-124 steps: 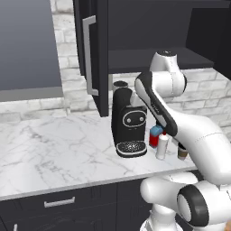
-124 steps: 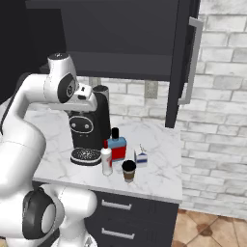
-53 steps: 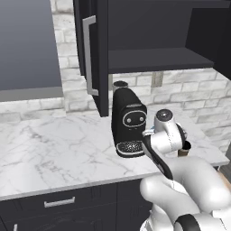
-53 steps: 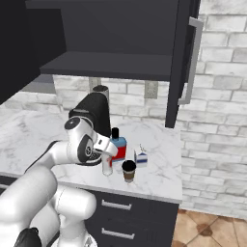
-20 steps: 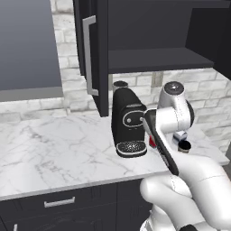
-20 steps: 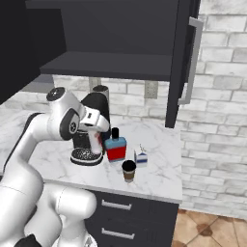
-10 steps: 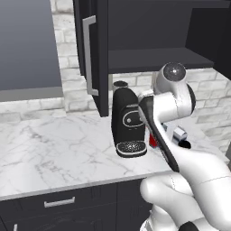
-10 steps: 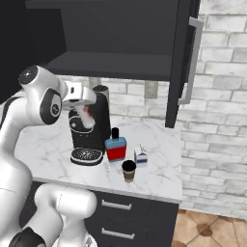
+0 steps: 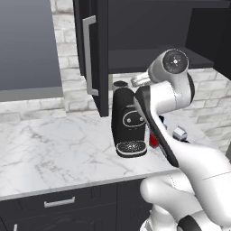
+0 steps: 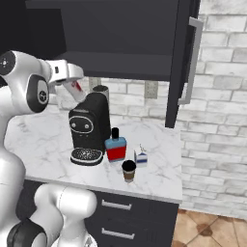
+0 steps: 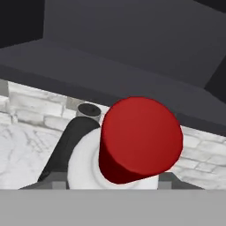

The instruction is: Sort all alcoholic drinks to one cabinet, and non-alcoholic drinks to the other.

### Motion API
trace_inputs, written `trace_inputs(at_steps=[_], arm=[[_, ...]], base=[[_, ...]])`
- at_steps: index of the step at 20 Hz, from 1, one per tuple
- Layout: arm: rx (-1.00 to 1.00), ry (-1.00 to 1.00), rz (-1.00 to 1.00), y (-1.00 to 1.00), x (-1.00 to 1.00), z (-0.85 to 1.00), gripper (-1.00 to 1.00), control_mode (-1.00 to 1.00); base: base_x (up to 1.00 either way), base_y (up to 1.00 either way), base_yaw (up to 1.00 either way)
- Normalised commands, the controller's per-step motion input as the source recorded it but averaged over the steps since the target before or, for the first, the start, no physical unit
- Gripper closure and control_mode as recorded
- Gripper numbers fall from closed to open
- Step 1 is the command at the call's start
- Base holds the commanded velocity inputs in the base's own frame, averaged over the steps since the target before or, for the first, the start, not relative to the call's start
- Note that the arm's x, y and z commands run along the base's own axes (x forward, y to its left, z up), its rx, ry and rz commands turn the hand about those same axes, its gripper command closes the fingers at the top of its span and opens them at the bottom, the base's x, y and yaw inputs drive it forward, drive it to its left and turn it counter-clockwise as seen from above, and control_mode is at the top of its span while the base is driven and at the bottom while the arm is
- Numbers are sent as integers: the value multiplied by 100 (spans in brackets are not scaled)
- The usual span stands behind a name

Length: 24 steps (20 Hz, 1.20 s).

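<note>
The claw (image 10: 72, 83) is clamped on the slim white bottle (image 11: 132, 154), raised above the bench (image 10: 159, 169) near the cabinet shelf (image 10: 120, 65). Rigid, smooth, probably slippery: grip mid-body, under the red cap (image 11: 141, 137).

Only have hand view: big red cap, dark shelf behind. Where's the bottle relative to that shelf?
Observer: Right base view has the claw holding the slim white bottle tilted, just below the cabinet shelf, above the coffee machine.
Operator: What's on the counter?
Observer: Squat red bottle, coffee cup and milk carton, clustered beside the machine.
Operator: Door open?
Observer: Yes, the cabinet door stands swung out at the shelf's far end in that view.
</note>
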Motion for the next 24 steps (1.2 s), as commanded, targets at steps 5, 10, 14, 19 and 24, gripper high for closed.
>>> trace_inputs(at_steps=[5,10,14,19,24], arm=[[2,-2,1,37,17,75,100,-100],[0,-5,0,35,54,26,100,-100],[0,0,0,1,77,4,100,-100],[0,0,0,0,74,0,100,-100],[0,0,0,0,70,0,100,-100]], base=[[0,0,0],[0,0,0],[0,0,0],[0,0,0],[0,0,0]])
